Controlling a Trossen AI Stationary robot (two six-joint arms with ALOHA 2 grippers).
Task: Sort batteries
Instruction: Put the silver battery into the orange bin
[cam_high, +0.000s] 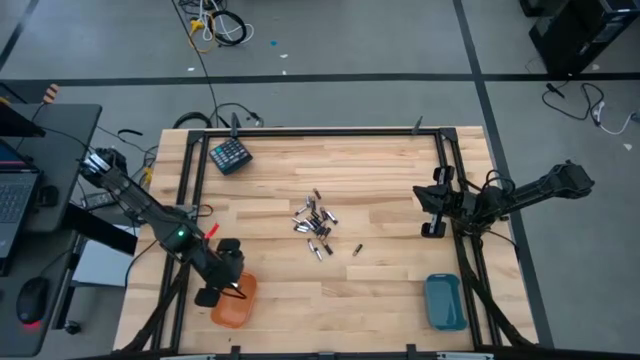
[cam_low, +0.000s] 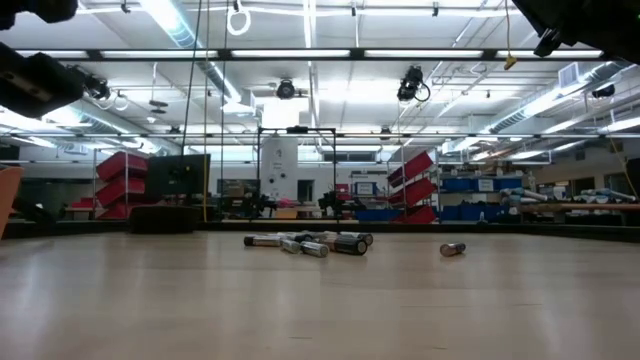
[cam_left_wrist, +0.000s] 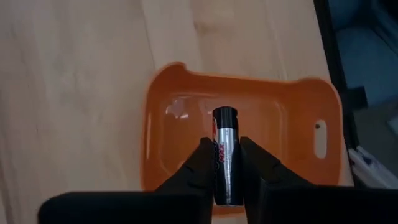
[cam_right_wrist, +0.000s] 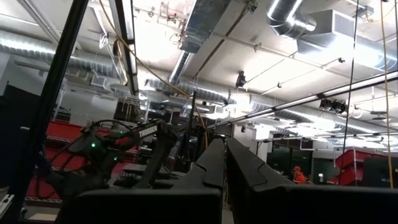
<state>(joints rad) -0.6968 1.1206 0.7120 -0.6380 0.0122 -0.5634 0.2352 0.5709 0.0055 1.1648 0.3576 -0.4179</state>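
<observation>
Currently, our entries for this moment:

Hidden or unclear: in the high view we cannot see the cell under the left arm's wrist; the orange tray is partly covered by that arm. We cannot count the heap exactly.

Left gripper: over the orange tray near the table's front left corner. Its fingers sit against both sides of one battery, a silvery cell with a dark cap and red lettering. We cannot tell whether the hold is firm or loosening.

Right gripper: raised at the table's right edge, pointing out into the room; its fingers are pressed together on nothing.

Batteries: a loose heap near the table's middle, with one cell lying apart to its right. The low view shows the heap and the stray cell flat on the wood.

Around: blue tray at front right; dark teal keypad block at back left; black frame rails along the table edges.

Surface: pale wooden table.

Room: grey floor, cables, a laptop desk to the left; red and blue racks and ceiling lights behind. A person in orange shows far off.
</observation>
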